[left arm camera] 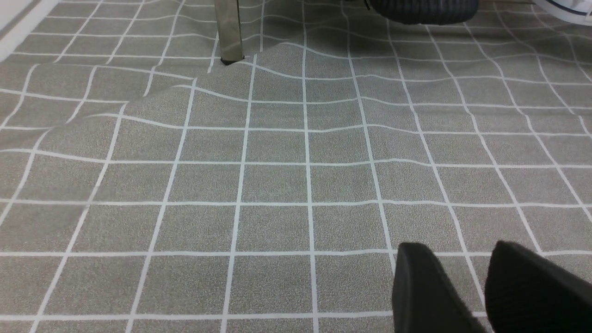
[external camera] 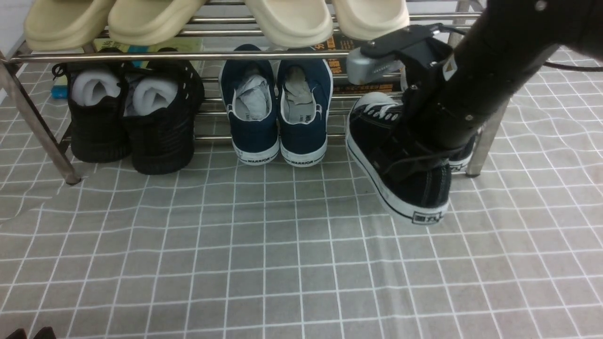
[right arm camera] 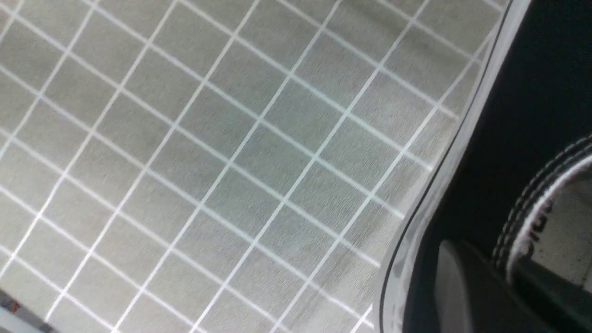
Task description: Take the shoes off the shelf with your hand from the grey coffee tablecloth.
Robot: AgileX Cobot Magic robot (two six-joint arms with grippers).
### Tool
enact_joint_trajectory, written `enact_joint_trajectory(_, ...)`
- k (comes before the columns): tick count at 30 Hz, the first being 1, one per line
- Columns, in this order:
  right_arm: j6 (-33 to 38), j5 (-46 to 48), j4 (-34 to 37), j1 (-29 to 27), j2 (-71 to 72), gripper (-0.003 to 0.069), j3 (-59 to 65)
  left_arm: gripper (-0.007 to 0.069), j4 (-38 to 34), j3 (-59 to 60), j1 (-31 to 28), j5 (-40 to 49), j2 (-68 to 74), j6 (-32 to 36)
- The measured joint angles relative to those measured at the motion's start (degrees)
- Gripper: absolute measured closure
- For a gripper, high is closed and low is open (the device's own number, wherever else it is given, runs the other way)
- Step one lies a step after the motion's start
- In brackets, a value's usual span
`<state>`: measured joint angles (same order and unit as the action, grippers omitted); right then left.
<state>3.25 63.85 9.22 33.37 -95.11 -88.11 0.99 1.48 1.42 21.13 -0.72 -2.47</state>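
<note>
The right gripper (external camera: 412, 146) squeezes 1 black shoe (external camera: 400, 183) at the shelf's (external camera: 141, 55) right end. Next, it probably needs putting onto the shelf.

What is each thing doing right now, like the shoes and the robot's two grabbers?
Black canvas sneaker: tilted, heel sticking out past the shelf.
Right gripper: shut on that sneaker's side.
Left gripper: open, empty.
Navy sneakers: side by side on the lower tier.
Black knit shoes: lower tier, stuffed with white paper.
Beige slippers: top tier.
Tablecloth: wrinkled.
</note>
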Motion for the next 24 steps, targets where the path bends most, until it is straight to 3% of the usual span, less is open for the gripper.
enact_joint_trajectory(10,-7.0,-7.0,-0.6,6.3,2.6,0.0648,14.0,0.0385,0.0,0.0,0.0,0.0,0.0,0.0)
enact_joint_trajectory(24,-7.5,-18.3,-5.2,6.5,-1.1,0.0629,17.0,0.0385,0.0,0.0,0.0,0.0,0.0,0.0)
